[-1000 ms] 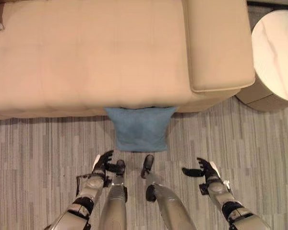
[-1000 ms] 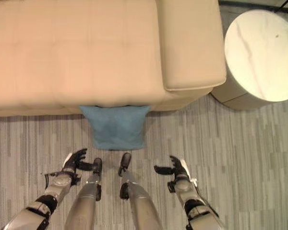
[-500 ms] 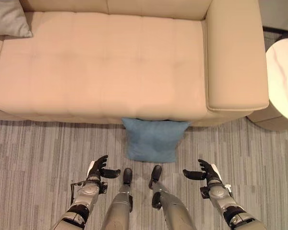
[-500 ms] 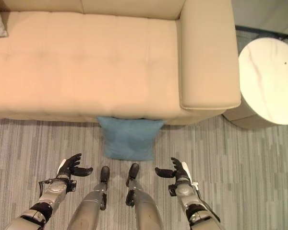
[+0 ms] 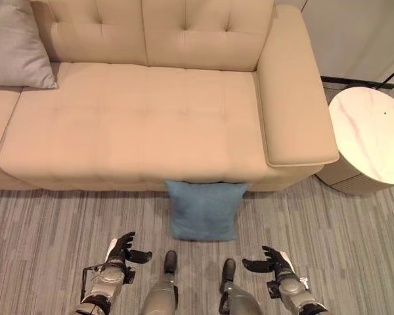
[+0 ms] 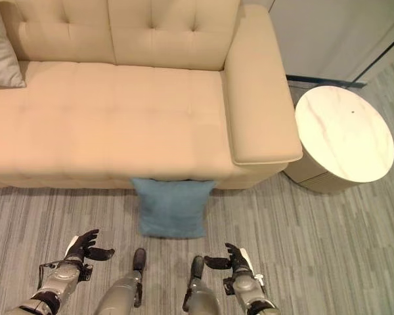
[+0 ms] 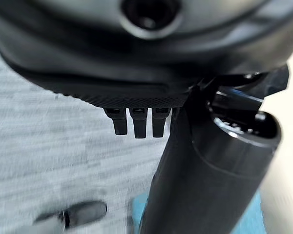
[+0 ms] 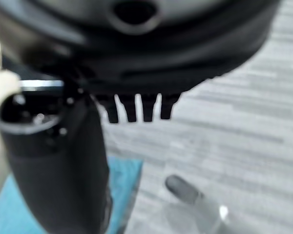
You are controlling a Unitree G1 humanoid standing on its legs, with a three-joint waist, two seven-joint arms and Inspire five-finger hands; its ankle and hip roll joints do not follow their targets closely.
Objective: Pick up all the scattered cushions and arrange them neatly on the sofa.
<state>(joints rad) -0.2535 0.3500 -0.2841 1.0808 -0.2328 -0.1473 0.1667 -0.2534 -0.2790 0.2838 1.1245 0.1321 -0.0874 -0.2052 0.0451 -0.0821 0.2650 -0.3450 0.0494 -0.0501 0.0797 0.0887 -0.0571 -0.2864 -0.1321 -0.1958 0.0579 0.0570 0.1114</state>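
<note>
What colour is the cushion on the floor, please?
Blue square cushion; clearest in the left eye view.

Striped grey floor (image 5: pixel 46 230), round side table (image 5: pixel 371 134)

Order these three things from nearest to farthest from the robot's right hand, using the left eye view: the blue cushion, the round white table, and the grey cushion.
Measured from the right hand:
1. Blue cushion, on the floor against the sofa front, to the hand's left and ahead.
2. Round white table, further ahead on the right, beside the sofa arm.
3. Grey cushion, on the seat at the far left.
</note>
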